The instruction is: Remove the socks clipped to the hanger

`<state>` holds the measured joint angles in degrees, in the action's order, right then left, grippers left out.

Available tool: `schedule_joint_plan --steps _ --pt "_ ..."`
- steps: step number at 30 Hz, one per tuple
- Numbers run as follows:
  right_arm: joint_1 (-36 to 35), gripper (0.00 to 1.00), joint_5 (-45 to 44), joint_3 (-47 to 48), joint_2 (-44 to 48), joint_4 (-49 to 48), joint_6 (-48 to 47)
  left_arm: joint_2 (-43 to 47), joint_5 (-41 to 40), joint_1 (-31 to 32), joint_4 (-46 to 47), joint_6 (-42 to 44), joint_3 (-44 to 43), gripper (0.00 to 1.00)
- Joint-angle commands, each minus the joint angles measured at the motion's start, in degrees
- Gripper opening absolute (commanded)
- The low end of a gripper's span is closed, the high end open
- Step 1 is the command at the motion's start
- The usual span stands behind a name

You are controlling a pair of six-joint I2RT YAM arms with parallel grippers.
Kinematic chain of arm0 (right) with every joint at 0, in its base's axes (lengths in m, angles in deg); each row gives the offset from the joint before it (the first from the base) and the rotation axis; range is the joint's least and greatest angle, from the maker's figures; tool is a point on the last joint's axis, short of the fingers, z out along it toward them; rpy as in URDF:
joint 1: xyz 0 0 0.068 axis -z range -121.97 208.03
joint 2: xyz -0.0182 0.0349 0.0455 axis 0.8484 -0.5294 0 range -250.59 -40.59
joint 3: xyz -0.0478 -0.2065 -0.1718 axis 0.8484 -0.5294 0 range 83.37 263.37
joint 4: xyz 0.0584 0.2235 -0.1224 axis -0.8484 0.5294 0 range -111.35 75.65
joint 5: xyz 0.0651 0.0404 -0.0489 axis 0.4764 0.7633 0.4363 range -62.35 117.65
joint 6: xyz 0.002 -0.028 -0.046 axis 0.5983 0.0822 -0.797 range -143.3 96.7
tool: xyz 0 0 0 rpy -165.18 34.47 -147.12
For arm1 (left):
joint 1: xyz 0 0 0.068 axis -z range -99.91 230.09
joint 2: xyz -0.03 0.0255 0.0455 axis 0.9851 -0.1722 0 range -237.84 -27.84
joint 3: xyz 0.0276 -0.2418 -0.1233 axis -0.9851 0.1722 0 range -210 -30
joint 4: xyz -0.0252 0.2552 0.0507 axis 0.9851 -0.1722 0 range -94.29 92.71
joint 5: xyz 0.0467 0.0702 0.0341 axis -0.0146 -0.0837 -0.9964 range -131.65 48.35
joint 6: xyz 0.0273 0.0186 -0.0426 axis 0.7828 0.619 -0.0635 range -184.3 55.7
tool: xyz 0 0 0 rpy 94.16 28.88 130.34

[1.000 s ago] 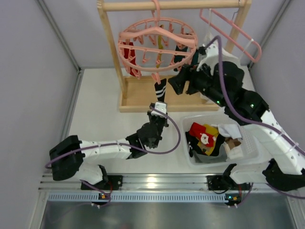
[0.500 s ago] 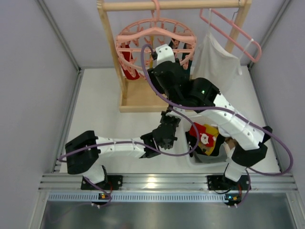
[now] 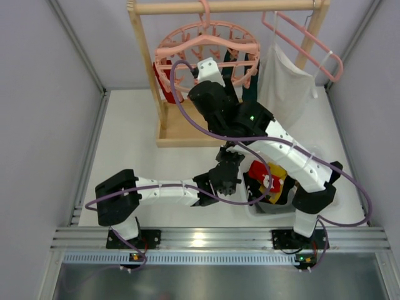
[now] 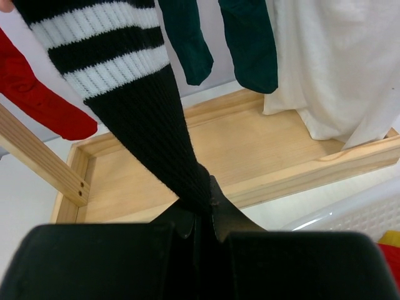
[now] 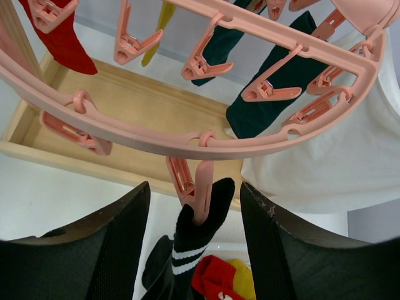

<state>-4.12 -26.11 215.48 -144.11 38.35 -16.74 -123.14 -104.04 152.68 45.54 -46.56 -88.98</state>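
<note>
Pink plastic forms the round hanger (image 3: 206, 50), a ring with crossbars, a top hook and many small clips dangling from it. We find it hooked on the top bar of a wooden rack (image 3: 181, 131) that stands at the far edge of the tabletop (image 3: 125, 150).

From it hang a red sock (image 3: 165, 78) on the left, two dark teal socks (image 4: 250, 44) toward the right, and a mustard yellow sock (image 5: 159, 28) farther back. One clip (image 5: 187, 181) on the near rim holds a black striped sock (image 4: 144, 125), a ribbed knit with two white bands near its clipped end.

That sock runs down to the left gripper (image 4: 201, 209), whose fingers are pinched tight on its lower end. The right gripper (image 5: 195, 203) is up at the ring. Its fingers stand apart on either side of that clip, and as far as we can tell they touch neither the clip nor the sock.

We see a white tabletop with pale grey walls on its left, far and right sides. An aluminium rail (image 3: 200, 236) runs along its near edge.

A white cloth (image 3: 284, 81) hangs from a plain pink hanger (image 3: 306, 40) at the rack's right end. Toward the near right corner, a white plastic bin (image 4: 350, 215) holds red and yellow socks. The red one carries a white mark too small for us to read.
</note>
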Motion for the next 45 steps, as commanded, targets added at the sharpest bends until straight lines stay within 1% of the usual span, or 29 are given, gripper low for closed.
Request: schedule_joint_plan --steps 1,8,15,19,23,24,27,29,33,36,40,44,45 --pt "-1.2 0.57 -2.8 0.3 -0.8 0.2 -0.3 -0.6 -0.5 0.7 0.4 1.0 -2.4 0.0" --pt "-1.4 0.57 -6.5 -0.5 -3.2 -2.5 -1.2 0.1 -0.3 0.7 0.5 0.1 -1.9 0.0" --pt "-1.4 0.53 -8.6 -1.7 -4.6 -5.8 -1.6 0.3 -0.3 0.7 0.5 0.3 -1.8 0.0" --pt "-1.3 0.48 -14.7 -5.5 -4.0 -11.3 -4.8 0.6 0.0 0.7 0.5 0.2 -1.5 0.0" --pt "-1.1 0.46 -16.8 -9.4 -2.6 -15.6 -6.0 0.8 0.1 0.7 0.5 0.0 -1.3 0.0" --pt "-1.0 0.46 -17.0 -10.1 -1.9 -16.5 -7.9 1.0 0.2 0.7 0.5 0.0 -1.4 0.0" --pt "-1.0 0.41 -17.6 -11.4 -1.9 -19.1 -9.3 0.9 0.3 0.8 0.5 -0.2 -1.3 0.0" --pt "-1.0 0.36 -17.9 -11.3 -1.9 -20.1 -9.8 0.8 0.3 0.7 0.5 -0.1 -1.2 0.0" --pt "-1.1 0.31 -18.2 -11.1 -2.3 -21.5 -11.2 0.8 0.3 0.7 0.5 -0.2 -0.9 0.0" --pt "-1.2 0.29 -18.7 -11.1 -2.3 -22.9 -12.1 0.8 0.5 0.8 0.5 -0.9 -0.5 0.0" --pt "-1.4 0.13 -18.7 -11.0 -1.9 -24.0 -13.0 1.3 0.6 0.7 0.5 -1.3 -0.3 0.0" --pt "-1.7 0.08 -18.6 -11.2 -1.9 -23.9 -12.9 1.5 0.7 0.6 0.5 -1.5 0.0 0.0" --pt "-1.7 0.03 -18.5 -11.2 -1.7 -24.0 -12.8 1.7 0.7 0.6 0.5 -1.7 0.2 0.0"
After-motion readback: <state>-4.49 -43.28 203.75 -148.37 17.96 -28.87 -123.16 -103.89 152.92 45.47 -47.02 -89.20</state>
